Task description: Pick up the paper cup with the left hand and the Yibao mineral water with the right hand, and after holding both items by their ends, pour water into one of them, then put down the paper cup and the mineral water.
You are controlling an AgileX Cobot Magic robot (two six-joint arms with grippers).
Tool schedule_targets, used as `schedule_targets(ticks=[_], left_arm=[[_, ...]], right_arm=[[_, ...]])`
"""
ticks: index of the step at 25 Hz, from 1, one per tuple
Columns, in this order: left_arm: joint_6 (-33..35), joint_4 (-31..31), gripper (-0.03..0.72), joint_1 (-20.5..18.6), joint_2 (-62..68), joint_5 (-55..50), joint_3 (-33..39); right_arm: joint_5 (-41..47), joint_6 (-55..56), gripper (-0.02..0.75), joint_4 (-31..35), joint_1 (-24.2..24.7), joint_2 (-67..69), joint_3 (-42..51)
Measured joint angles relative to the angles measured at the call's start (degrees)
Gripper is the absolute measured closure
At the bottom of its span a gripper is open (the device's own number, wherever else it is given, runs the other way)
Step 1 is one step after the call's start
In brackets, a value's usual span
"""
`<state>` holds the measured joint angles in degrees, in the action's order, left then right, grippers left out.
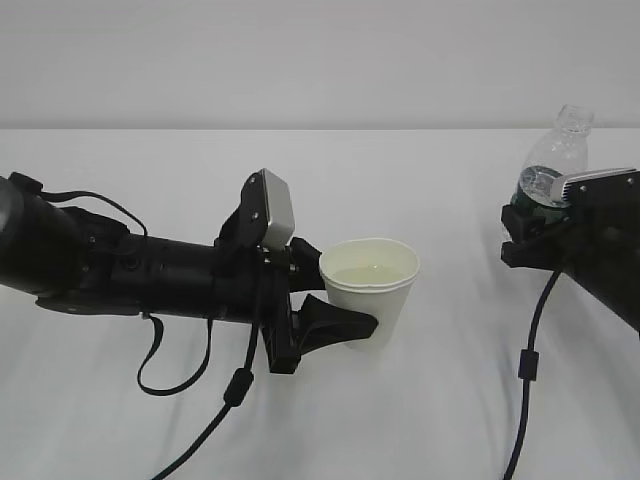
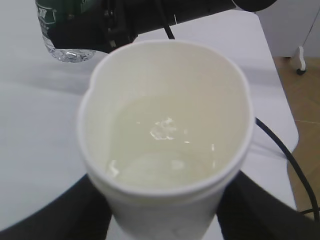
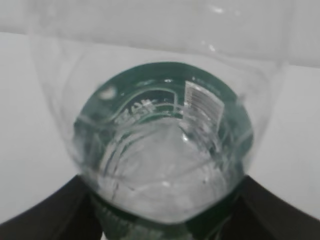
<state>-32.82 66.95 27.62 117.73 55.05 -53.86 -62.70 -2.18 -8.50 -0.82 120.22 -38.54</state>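
Left hand (image 1: pixel 345 325) clamped round paper cup (image 1: pixel 368 290), upright, water inside, base at or just above white table (image 1: pixel 430 420): straight down to release. Right hand (image 1: pixel 530 225) pinching Yibao mineral water (image 1: pixel 555 165), upright, well apart to the right.

The paper cup (image 1: pixel 368 290) was plain white outside and cream-white inside, with pale, faintly yellowish water in it. The bottle (image 1: pixel 553 165) on the right was clear plastic with a dark green label band bearing white lettering and a white barcode patch. Both arms were black, as were the left gripper (image 1: pixel 340 325), the right gripper (image 1: pixel 530 232) and the cables (image 1: pixel 528 362). Each wrist carried a grey-white box (image 1: pixel 275 208). The table (image 1: pixel 420 420) was white, the far wall pale grey.
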Motion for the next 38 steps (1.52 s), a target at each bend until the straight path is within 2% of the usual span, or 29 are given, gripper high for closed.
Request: schedule_targets(ticks=[38], left_arm=[[-0.7, 1.3, 0.258, 0.0, 0.0, 1.2, 0.0]], right_arm=[[-2.4, 0.4, 0.294, -1.1, 0.0, 7.8, -3.4]])
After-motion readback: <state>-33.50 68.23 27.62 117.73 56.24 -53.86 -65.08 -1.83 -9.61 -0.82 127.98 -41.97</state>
